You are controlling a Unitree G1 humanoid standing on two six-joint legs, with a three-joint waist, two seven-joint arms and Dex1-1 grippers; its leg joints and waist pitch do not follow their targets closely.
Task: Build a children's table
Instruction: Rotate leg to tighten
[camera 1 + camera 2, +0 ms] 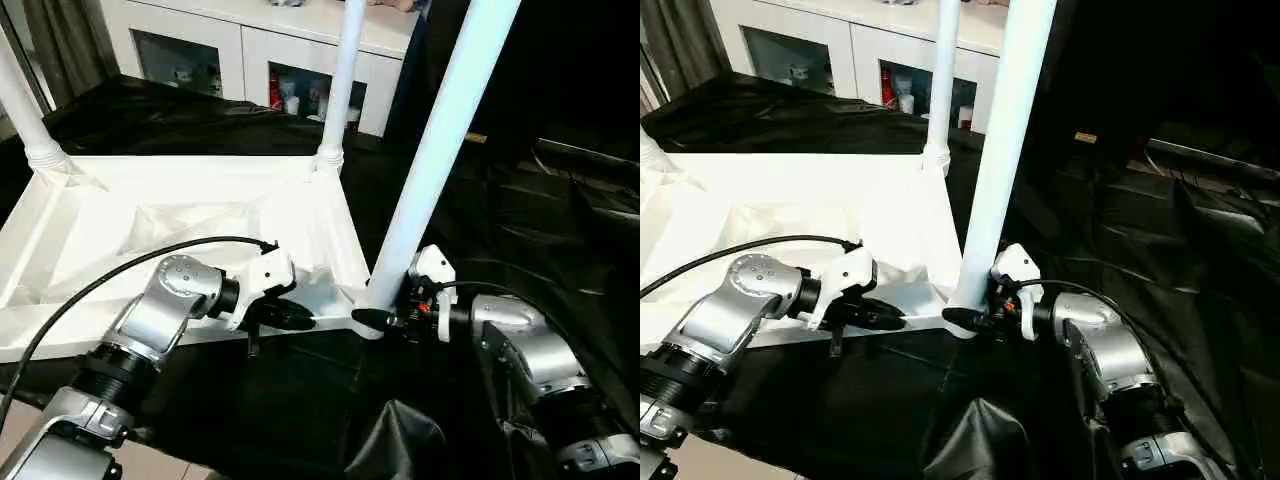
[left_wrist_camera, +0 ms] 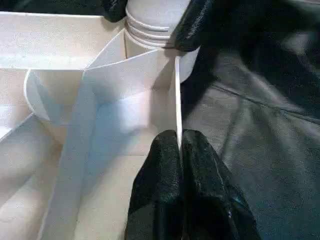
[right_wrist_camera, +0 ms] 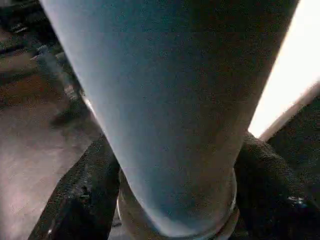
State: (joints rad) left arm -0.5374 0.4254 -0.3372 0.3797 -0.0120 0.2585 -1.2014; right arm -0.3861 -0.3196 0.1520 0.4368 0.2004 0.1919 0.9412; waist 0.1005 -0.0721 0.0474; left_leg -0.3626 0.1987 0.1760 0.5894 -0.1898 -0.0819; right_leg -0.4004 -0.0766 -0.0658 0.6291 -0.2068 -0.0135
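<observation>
**Near corner leg in the right gripper, rim pinched by the left**

I see the table top (image 1: 180, 215) lying upside down on black sheeting (image 1: 300, 400), ribs upward. My left gripper (image 2: 179, 150) is pinched together on the thin near rim wall. My right gripper (image 1: 385, 320) straddles the base of the near leg (image 1: 440, 150), a finger (image 3: 75, 200) on either side; whether they press on it I cannot tell. Its top runs out of view, as do the two far legs (image 1: 340, 80). A white cabinet (image 1: 250, 50) stands behind, partly hidden.
</observation>
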